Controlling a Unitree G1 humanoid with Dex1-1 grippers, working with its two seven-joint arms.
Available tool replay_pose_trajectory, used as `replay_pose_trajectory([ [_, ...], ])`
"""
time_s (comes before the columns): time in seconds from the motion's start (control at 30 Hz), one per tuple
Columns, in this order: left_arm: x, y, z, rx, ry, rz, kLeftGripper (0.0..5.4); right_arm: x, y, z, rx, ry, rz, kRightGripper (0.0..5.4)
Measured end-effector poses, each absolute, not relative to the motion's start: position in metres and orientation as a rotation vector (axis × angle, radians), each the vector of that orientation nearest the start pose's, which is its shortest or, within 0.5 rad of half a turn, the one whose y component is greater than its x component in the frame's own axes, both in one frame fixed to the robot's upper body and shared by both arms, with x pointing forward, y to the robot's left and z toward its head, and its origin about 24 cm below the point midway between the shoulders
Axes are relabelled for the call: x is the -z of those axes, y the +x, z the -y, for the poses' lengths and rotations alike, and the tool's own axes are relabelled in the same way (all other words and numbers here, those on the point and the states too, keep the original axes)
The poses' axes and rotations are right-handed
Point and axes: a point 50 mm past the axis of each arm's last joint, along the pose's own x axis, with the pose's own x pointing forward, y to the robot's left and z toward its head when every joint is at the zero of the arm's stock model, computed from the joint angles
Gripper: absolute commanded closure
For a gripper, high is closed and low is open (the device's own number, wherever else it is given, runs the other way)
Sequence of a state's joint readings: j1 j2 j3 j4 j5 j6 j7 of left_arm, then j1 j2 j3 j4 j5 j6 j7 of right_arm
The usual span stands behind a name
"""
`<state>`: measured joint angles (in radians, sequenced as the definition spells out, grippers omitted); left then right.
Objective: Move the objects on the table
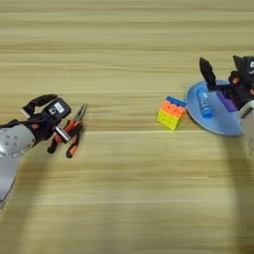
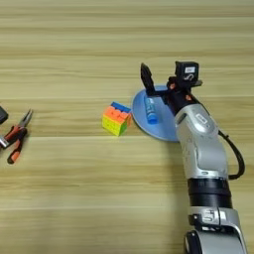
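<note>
Robot test bench: bare wooden table (image 1: 124, 198)
</note>
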<state>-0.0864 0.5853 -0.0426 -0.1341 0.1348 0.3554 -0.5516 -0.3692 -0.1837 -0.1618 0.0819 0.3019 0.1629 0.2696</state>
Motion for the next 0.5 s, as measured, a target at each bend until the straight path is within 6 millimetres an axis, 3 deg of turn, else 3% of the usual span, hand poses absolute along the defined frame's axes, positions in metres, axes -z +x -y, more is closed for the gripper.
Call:
replay_pose_trajectory([
  [0.2,-0.067,0.253,-0.221,0.404,0.573,-0.329,0.03,-0.121,0.317,0.183,-0.230,0.136,0.163,0.00],
  [0.5,-0.075,0.246,-0.215,0.327,0.420,-0.262,0.03,-0.118,0.318,0.182,-0.232,0.138,0.154,0.00],
])
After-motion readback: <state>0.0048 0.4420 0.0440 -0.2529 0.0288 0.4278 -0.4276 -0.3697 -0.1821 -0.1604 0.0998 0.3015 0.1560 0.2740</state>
